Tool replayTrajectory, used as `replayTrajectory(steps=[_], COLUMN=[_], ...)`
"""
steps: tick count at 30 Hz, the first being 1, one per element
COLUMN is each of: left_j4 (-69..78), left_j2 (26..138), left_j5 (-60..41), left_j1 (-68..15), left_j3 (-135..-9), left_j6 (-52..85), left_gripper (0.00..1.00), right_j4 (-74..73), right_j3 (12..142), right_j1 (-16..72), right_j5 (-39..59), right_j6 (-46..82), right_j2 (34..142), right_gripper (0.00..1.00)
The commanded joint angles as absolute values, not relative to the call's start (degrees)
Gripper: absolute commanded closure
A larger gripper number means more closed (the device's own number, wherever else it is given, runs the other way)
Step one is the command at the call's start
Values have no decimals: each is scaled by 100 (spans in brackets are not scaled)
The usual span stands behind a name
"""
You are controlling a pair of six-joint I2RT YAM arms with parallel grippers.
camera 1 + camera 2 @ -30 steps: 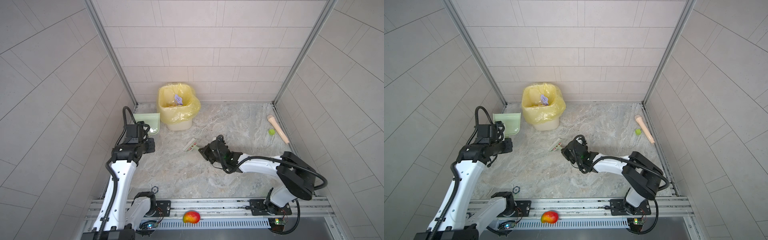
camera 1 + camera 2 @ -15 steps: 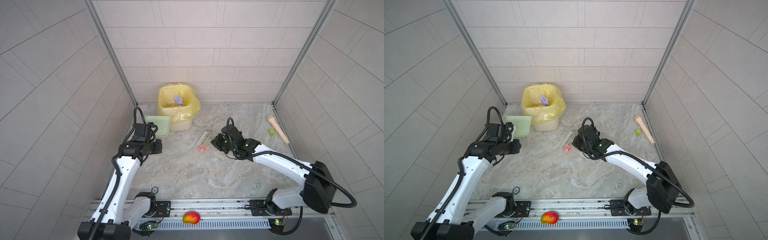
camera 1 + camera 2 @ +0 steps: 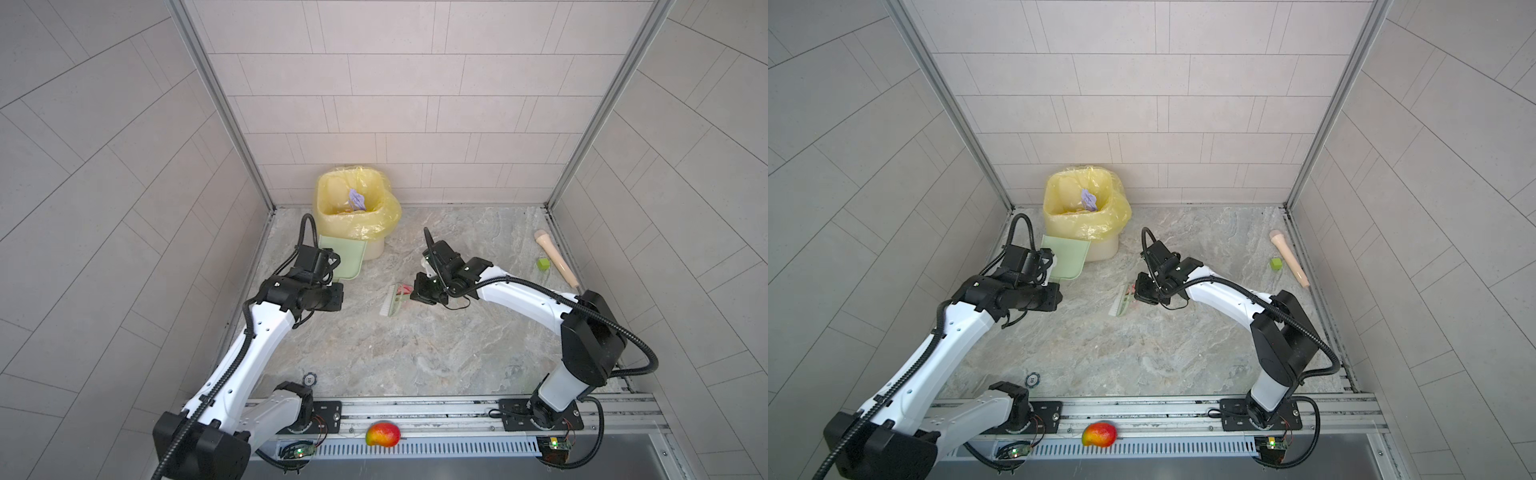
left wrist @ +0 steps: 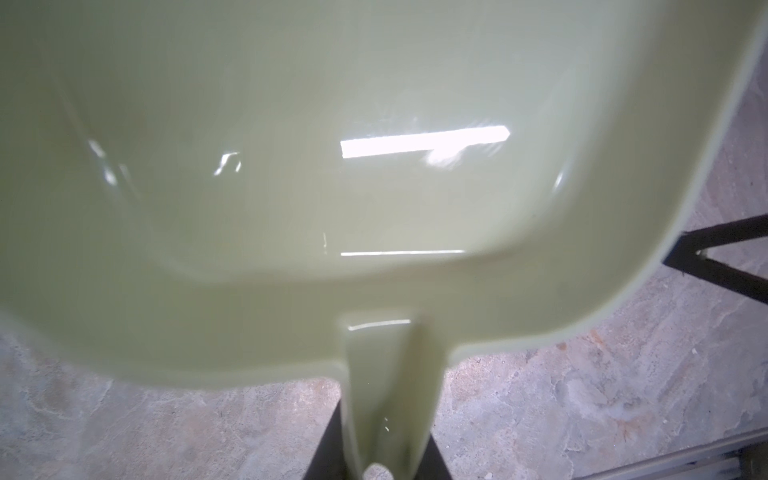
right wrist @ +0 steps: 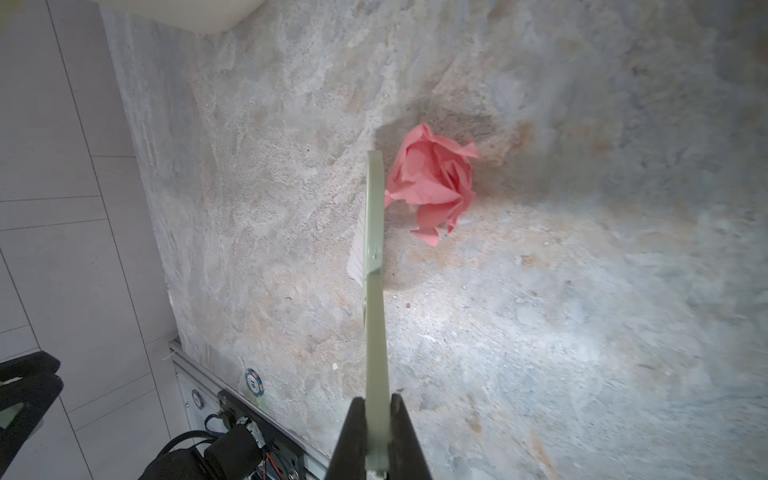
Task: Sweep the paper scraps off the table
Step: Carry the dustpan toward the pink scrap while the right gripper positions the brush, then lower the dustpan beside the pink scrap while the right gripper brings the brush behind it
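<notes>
A crumpled pink paper scrap point(image 5: 432, 187) lies on the table point(image 3: 395, 353) near the middle, also seen in both top views point(image 3: 404, 288) point(image 3: 1131, 288). It touches the back of a pale green hand brush point(image 5: 374, 249) point(image 3: 390, 301), whose white bristles face away from it. My right gripper point(image 5: 378, 407) point(image 3: 422, 291) is shut on the brush handle. My left gripper point(image 4: 388, 436) point(image 3: 332, 268) is shut on the handle of a pale green dustpan point(image 4: 291, 166) point(image 3: 345, 257), which sits in front of the bin. A lavender scrap point(image 3: 356, 199) lies inside the bin.
The yellow-lined bin point(image 3: 353, 216) stands at the back left. A small green cube point(image 3: 542, 263) and a wooden stick point(image 3: 555, 257) lie by the right rail. A poker chip point(image 3: 308, 379) rests near the front rail and a mango point(image 3: 382, 433) on it.
The left arm has carried the dustpan rightward from the left wall to the front of the bin. The right gripper swung the brush back and then forward-left; the pink scrap came into view beside it.
</notes>
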State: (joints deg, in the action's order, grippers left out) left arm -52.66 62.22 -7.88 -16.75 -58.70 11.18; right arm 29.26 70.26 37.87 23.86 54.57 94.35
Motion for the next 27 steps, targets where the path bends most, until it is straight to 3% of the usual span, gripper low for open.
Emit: replayTrajectory(steps=[1, 15, 27], left_j4=[-5376, -5379, -5254], left_j2=[6340, 7415, 8659], left_j5=[-687, -795, -879], left_j1=[-1908, -2955, -3729], left_j3=[-6003, -6105, -6493], left_j6=[1283, 1223, 1047], left_gripper=[100, 100, 100], right_j4=[3733, 4992, 6231], right_j3=[6865, 6368, 7746], right_j1=[3559, 2325, 2251], right_j5=[2338, 2442, 2296], right_j6=[5034, 4183, 3159], right_j2=[9068, 8110, 7954], right_gripper=[100, 100, 100])
